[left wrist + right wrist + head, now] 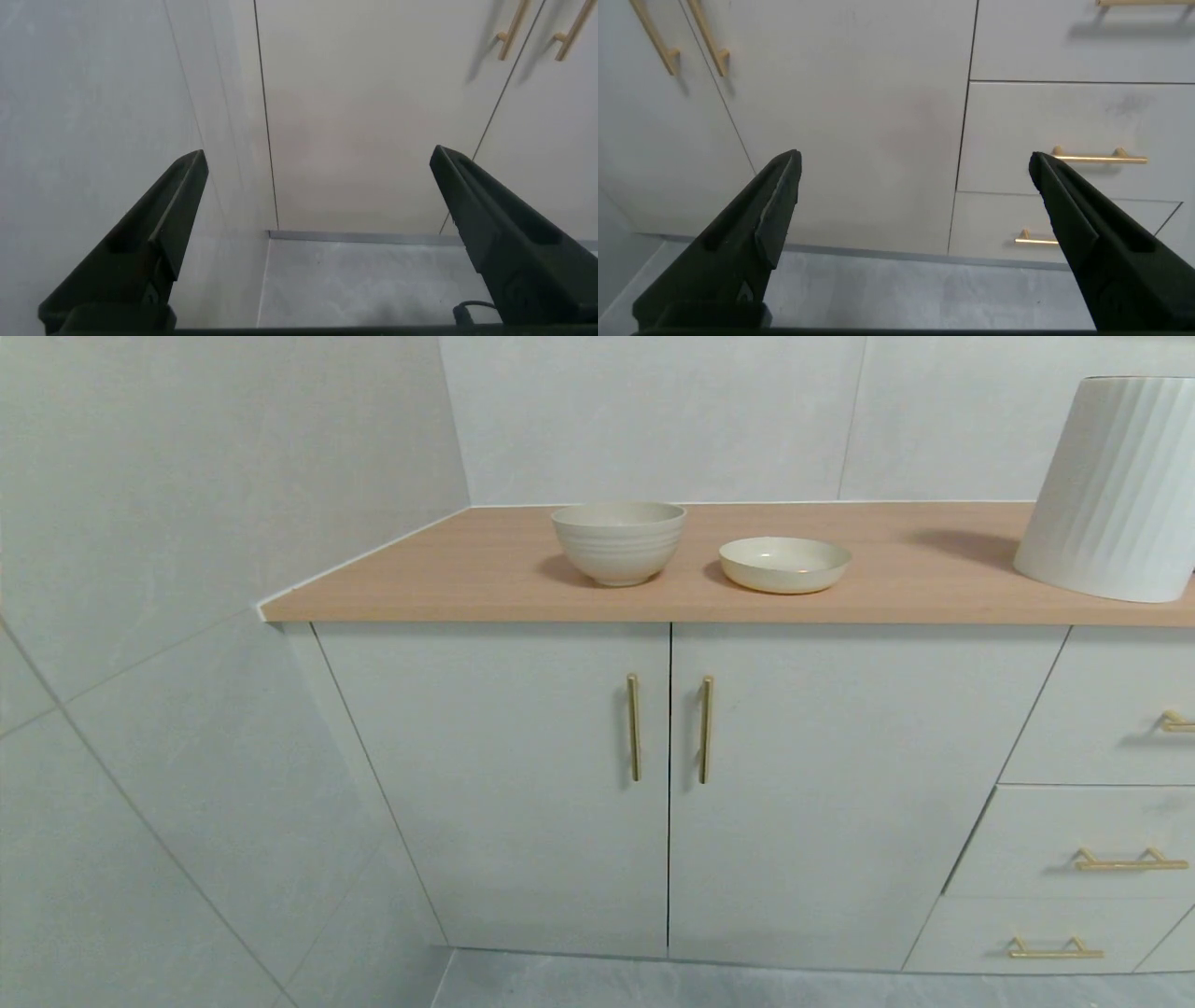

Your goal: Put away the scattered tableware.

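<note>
Task status: not started, as judged from the layout. Both tableware items lie on the worktop (448,579), and nothing has been stowed. Count: one bowl (618,541) and one dish (784,564), both upright and apparently empty, with the dish near the bowl at its 3 o'clock, not touching. One white ribbed vessel (1120,485) stands well apart at the 3 o'clock end of the worktop. At 6 o'clock below the bowl and dish are two cabinet doors (504,784), both shut, with two vertical gold handles (634,728) side by side at the centre seam. At 3 o'clock of the doors are three drawers (1055,840), all shut, each with one gold handle. The left hand (318,157) is spread wide and carries nothing, facing the lower cabinet front and floor. The right hand (913,159) is likewise spread wide and empty, facing the door and drawer fronts. Remaining work, as judged: open a storage space, then grasp and place the bowl and dish.
</note>
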